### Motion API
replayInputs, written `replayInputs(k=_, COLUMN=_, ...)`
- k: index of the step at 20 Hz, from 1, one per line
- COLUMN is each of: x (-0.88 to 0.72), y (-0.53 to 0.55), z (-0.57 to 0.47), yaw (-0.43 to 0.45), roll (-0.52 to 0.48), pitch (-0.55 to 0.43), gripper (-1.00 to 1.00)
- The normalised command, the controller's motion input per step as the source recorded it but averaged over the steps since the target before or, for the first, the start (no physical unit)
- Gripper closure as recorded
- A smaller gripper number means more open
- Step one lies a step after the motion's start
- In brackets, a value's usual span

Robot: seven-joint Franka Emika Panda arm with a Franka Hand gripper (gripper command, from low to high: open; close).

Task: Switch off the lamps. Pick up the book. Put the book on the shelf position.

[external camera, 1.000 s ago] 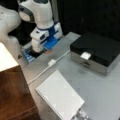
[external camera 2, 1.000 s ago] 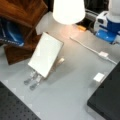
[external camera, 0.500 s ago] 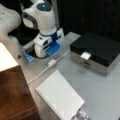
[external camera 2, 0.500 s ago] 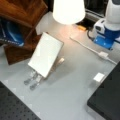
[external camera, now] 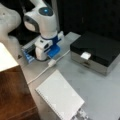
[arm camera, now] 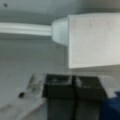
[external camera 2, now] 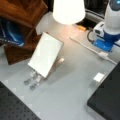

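The white and blue robot arm (external camera: pixel 42 27) is bent low at the back of the grey worktop (external camera: pixel 100 90), its pincer (arm camera: pixel 73 86) down at the white in-line cable switch (external camera: pixel 51 62). In the wrist view the two dark fingers (arm camera: pixel 58 86) sit pressed side by side with no gap, gripping nothing, and the switch block (arm camera: pixel 92 40) fills the view just beyond their tips. That reads as a closed pincer used as a pusher on the switch; whether it is touching, I cannot tell.

The white lampshade (external camera 2: pixel 68 10) glows bright in a front view, so that lamp is on.

The pale grey-white speckled book (external camera: pixel 60 96) is untouched, well apart from the switch, toward a front view's bottom. It leans tilted on a small clear stand (external camera 2: pixel 32 80), probably so an edge is free to grasp. The dark reddish-brown wooden shelf block (external camera: pixel 12 95) stands just beside the book, nothing on the part of its top that shows.

To the right of the switch lies a closed black flat box with a white latch (external camera: pixel 96 51); its contents are hidden.
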Motion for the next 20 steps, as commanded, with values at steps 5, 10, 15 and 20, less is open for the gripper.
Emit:
replayInputs(k=5, x=-0.62, y=-0.04, z=-0.44, yaw=-0.117, roll=0.029, pitch=-0.421, gripper=1.00)
replayInputs(k=10, x=-0.62, y=-0.08, z=-0.37, yaw=-0.108, roll=0.030, pitch=-0.472, gripper=1.00)
replayInputs(k=15, x=-0.65, y=-0.11, z=-0.36, yaw=-0.094, roll=0.027, pitch=-0.487, gripper=1.00)
replayInputs(k=20, x=-0.70, y=-0.13, z=-0.40, yaw=-0.087, roll=0.011, pitch=-0.491, gripper=1.00)
